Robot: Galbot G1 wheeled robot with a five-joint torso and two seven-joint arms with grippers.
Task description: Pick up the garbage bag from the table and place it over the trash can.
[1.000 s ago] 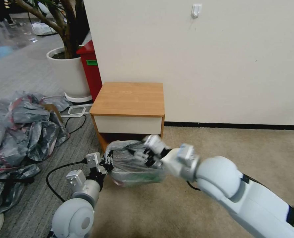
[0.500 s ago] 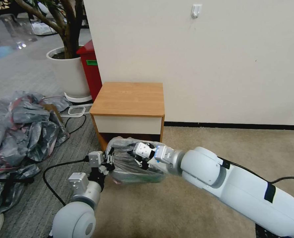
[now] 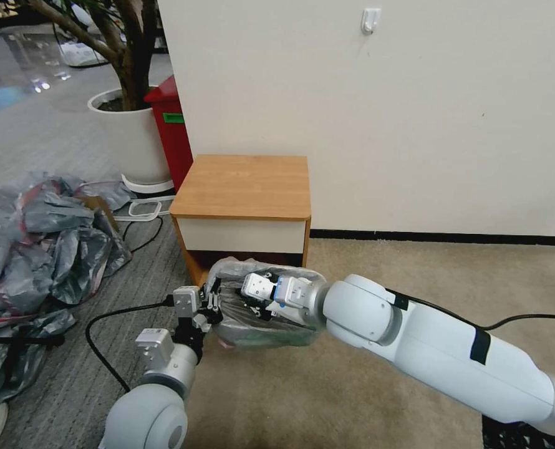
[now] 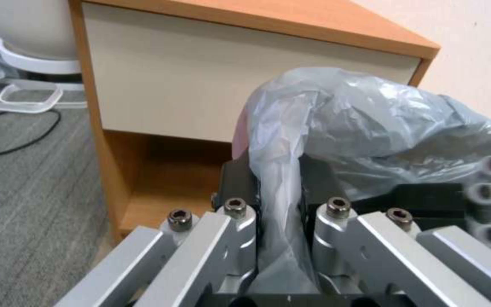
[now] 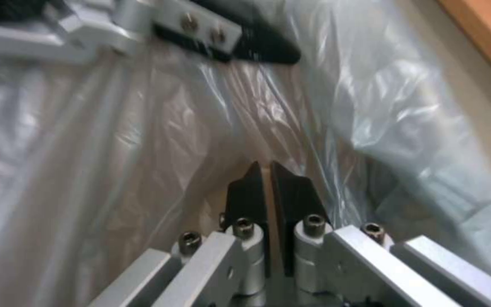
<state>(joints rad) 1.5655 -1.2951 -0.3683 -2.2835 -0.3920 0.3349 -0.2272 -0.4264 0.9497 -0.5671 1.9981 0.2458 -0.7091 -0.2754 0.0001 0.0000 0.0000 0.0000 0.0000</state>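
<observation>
Two grippers of mine are at work on one garbage bag; my left gripper is clenched on a gathered fold of its grey plastic, the film pinched between my two dark pads as the left wrist view shows; my right gripper reaches in through the bag's mouth from the right, its two black fingertips pressed together with only a thin slit between them and translucent film on every side of them; whether any film sits in that slit I cannot tell. The bag hangs in the air between my grippers, not over the one trash can, which stands to my right, away from the table; the floor shows only dimly through the plastic. The carpet beyond the can lies open up to the wall; on my left a black cable curls over the grey floor, and beyond it sits one heap of grey-pink bags. Behind the table's left corner stand one red bin and one white planter.
</observation>
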